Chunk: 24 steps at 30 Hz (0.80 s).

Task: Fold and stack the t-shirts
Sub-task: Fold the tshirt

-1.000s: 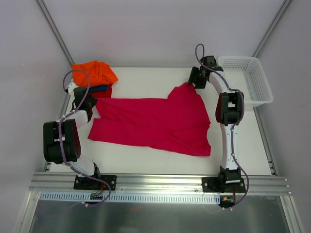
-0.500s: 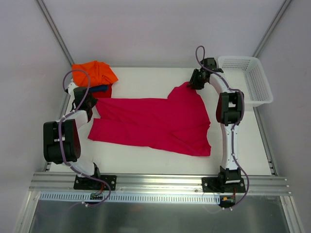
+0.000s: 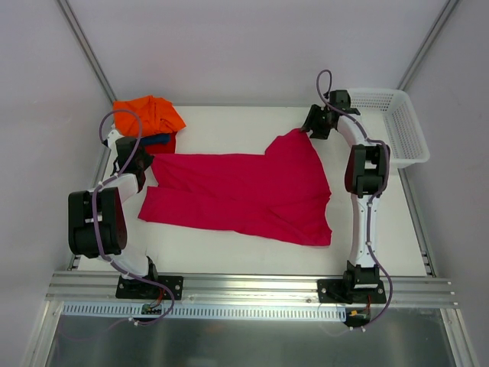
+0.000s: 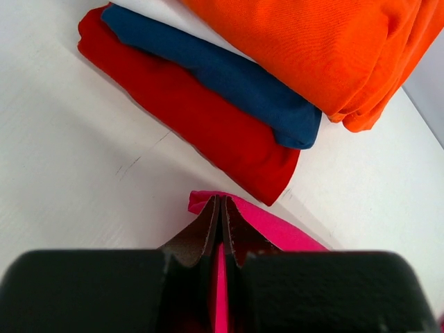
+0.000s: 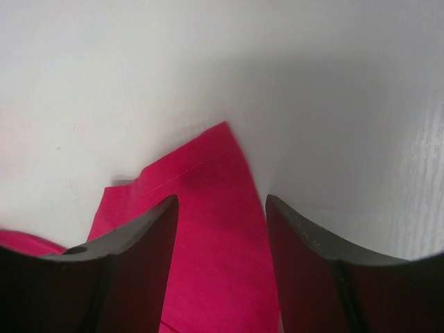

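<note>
- While the big magenta-pink shirt (image 3: 244,195) lies sprawled across the middle of the desk (image 3: 229,126), the pile sits in the upper left of the overhead view: orange shirt (image 3: 149,115) on top, white shirt and dark blue shirt (image 4: 215,73) under it, red shirt (image 4: 194,125) at the bottom.
- My read on progress: four shirts folded and stacked, one to go. The pink one looks barely started, with a flap turned over at the right and nothing squared up yet. It has to be folded down to size and then carried onto that pile.
- Left pincer (image 4: 220,215) is clamped tight on the pink shirt's left edge, just beside the red shirt. A thin sliver of pink is pinched between the closed pads.
- Right pincer (image 5: 220,201), at the upper right of the overhead view, stands wide. Its jaws straddle the shirt's pointed far corner and are not gripping it.
- The pink cloth is a thin, limp knit. A stitched hem line shows near the corner in the right wrist view. Its outline is irregular: a long band at the left, widening to a peak at the upper right, with soft creases.
- The orange bundle looks puffy and rumpled, while the blue and red lie as flat bands with rounded fold edges.
- The desk is matte white and faintly scuffed. A white mesh basket (image 3: 405,130) sits at the right edge.
</note>
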Tool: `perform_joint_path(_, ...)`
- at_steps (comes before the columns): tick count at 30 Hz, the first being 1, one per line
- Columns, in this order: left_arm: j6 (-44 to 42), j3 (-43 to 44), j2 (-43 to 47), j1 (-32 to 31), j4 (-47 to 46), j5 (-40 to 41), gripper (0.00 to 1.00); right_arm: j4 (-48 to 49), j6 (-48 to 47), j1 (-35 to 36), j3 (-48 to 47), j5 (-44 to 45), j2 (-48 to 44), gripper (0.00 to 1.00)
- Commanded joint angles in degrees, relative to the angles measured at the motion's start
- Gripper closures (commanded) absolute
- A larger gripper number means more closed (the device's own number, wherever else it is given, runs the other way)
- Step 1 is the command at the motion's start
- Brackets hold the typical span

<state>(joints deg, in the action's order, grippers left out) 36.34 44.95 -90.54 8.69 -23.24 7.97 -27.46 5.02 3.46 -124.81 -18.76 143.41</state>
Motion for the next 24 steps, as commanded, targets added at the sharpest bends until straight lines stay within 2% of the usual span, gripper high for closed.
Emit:
perform_joint_path(1,-1.7,1.5,-0.1,0.4,-1.7,0.2,1.00,3.7,-2.1,-0.1,2.6,0.1,-4.5,0.43)
perform_joint_path(5,-1.6,1.6,-0.2,0.4,-2.0,0.1,1.00,0.7,-3.0,-0.6,-0.7,3.0,-3.6,0.43)
perform_joint_path(10,-1.8,1.6,-0.2,0.4,-2.1,0.2,1.00,-0.9,-1.2,-1.8,-3.7,1.8,-1.3,0.43)
perform_joint_path(24,-1.7,1.8,-0.8,0.4,-2.2,0.0,1.00,0.0,2.2,-0.7,-1.8,-1.6,0.5,0.44)
